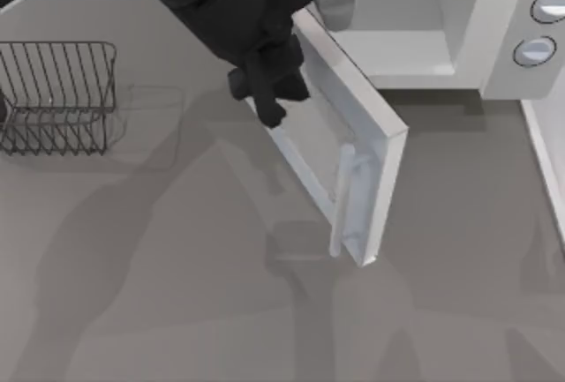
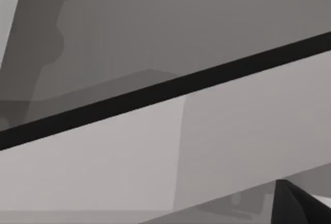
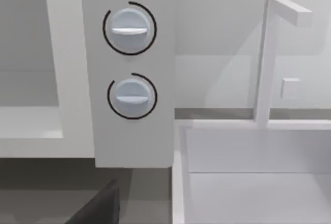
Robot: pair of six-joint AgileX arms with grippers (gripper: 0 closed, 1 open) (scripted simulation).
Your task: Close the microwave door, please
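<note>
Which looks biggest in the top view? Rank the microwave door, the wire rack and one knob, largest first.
1. The microwave door, swung open.
2. The wire rack, not much smaller; the door stands nearer the camera, so this gap is unsure.
3. The lower knob, clearly smallest.

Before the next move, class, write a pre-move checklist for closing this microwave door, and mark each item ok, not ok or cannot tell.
1. Door is shut: not ok. The microwave door stands swung out at an angle from the microwave, cavity exposed.
2. Working gripper at the door: ok. The left gripper sits at the door's outer face, beside the window.
3. Firm contact with the panel: cannot tell.
4. Swing path toward the cavity free: ok, nothing lies between door and opening.
5. Wire rack out of the way: ok, it stands far to the table's left.
6. Right gripper clear of the door: ok, it faces the knobs.
</note>
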